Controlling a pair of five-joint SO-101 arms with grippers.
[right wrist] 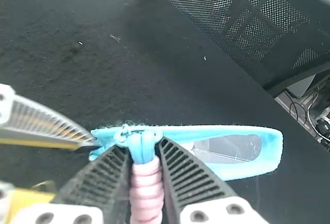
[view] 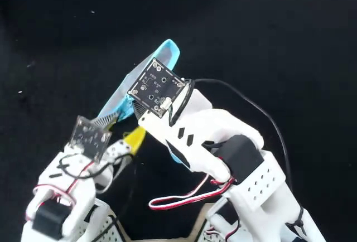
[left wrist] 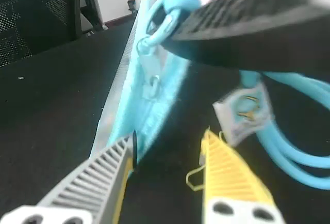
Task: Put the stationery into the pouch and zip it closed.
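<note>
Now the right gripper (right wrist: pixel 142 145) clamps the zipper loop (right wrist: pixel 139 140) of the blue pouch (right wrist: pixel 260 142) and a pink coil (right wrist: pixel 145 188), while the left gripper (left wrist: pixel 166 139) is part open at its near-left end.

1. No word, number or sign could be read in any view.
2. A small grey tag (left wrist: pixel 242 113) hung from the light-blue pouch (left wrist: pixel 149 95), just beside its blue cord (left wrist: pixel 289 152). The tag bore a gold-coloured mark, too blurred to tell whether it was lettering or a sign.
3. The dark camera board (view: pixel 155 87) on the right arm's wrist, over the middle of the desk, carried tiny white print beside its round contacts, too small to make out.
4. The second board (view: pixel 89 136), on the left arm's wrist, nearer and to the left, showed only faint specks of marking, likewise illegible.
</note>
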